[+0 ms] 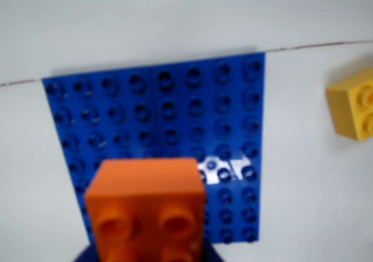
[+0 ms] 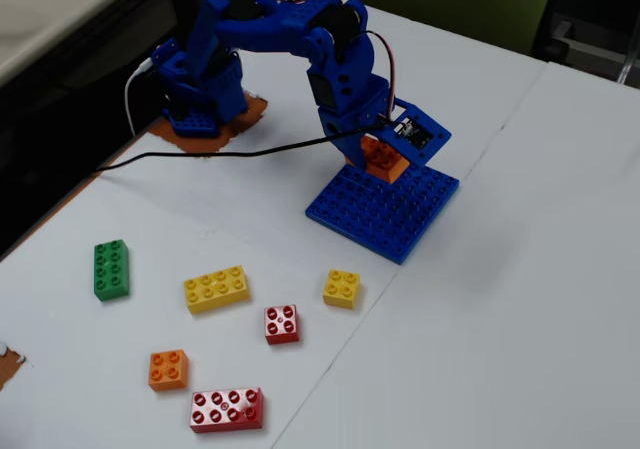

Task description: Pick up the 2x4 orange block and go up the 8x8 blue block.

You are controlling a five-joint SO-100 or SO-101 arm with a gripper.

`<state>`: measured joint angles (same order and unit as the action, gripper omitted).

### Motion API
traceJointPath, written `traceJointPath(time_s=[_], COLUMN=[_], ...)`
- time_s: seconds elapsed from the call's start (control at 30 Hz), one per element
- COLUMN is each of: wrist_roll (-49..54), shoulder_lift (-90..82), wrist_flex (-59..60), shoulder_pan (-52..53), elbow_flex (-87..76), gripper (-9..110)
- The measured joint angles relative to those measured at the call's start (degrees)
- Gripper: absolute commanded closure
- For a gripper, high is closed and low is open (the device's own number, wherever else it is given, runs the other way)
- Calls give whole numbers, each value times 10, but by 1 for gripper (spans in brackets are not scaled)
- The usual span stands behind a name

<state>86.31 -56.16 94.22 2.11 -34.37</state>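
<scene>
The orange brick (image 2: 381, 158) sits in the grip of the blue arm's hand (image 2: 377, 161), raised over the far edge of the big blue plate (image 2: 385, 209); whether it touches the plate cannot be told. In the wrist view the orange brick (image 1: 147, 206) fills the lower middle, studs facing the camera, with the blue plate (image 1: 157, 116) spread behind it and a yellow brick (image 1: 354, 103) off to the right. The plate lies flat on the white tabletop (image 2: 520, 269). In the fixed view, nearer the camera, loose bricks lie scattered: a small yellow (image 2: 341, 288), a long yellow (image 2: 216, 288), a green (image 2: 110, 269), a small red (image 2: 281, 323), a small orange (image 2: 168, 369) and a long red (image 2: 226, 409).
</scene>
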Motion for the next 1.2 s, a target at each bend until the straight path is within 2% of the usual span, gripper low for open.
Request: traceJointPath(time_s=[1.2], wrist_roll=[12], shoulder_lift=[14], wrist_flex=[7], shoulder_pan=[-1], elbow_flex=[11], gripper=[101])
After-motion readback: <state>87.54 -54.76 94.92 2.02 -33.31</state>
